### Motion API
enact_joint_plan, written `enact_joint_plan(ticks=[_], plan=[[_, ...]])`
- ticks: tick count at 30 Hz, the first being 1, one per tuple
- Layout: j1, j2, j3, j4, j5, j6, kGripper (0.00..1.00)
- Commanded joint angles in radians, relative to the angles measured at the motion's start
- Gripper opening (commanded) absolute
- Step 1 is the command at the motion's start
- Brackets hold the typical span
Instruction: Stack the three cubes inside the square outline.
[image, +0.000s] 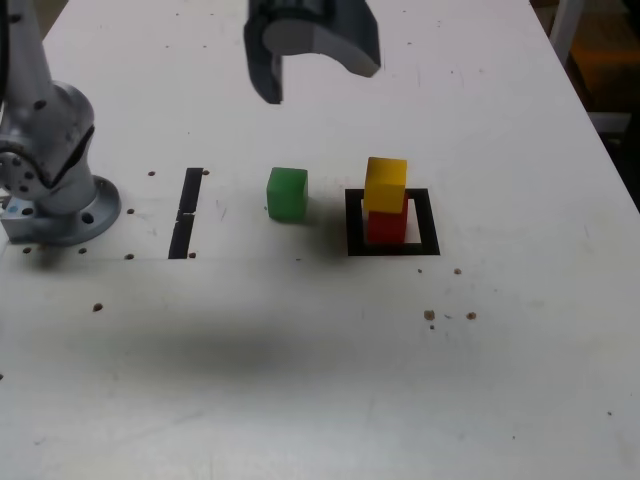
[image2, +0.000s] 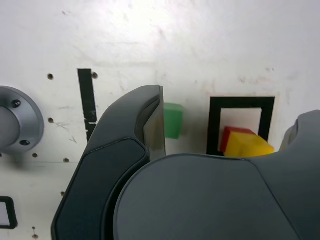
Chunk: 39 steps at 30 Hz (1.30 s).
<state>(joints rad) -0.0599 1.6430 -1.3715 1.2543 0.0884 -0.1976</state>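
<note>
Yellow cube (image: 386, 183) sits on red cube (image: 387, 226) inside square outline (image: 392, 222). Green cube (image: 287, 193) stands beside it on worktop (image: 320, 380). Hand (image: 315, 50) hovers above, spread, empty.

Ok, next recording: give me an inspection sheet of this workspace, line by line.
Surface: white table, scuffed, with small holes and brown specks.
Job's things: yellow cube stacked on red cube inside the square outline; green cube alone on the table, to the exterior view's left of the outline.
Clutter: black strip of tape between the arm base and the green cube.
Gripper: gripper raised above the table, open, holding nothing.
Cables: part of a black cable by the arm, at the exterior view's upper left edge.
Surroundings: floor and some furniture past the table edge at the exterior view's right, too cropped to identify.
</note>
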Motion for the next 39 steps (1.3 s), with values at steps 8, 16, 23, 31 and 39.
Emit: enact_joint_plan(ticks=[8,16,23,31,39], plan=[[0.005,-0.011,0.073,-0.001,-0.025,0.066,0.89],[0.005,-0.003,0.161,-0.027,-0.077,0.131,0.86],[0.005,0.018,0.217,-0.065,-0.123,0.193,0.84],[0.026,0.097,0.228,-0.137,-0.154,0.26,0.84],[0.07,0.161,0.22,-0.171,-0.158,0.299,0.83]])
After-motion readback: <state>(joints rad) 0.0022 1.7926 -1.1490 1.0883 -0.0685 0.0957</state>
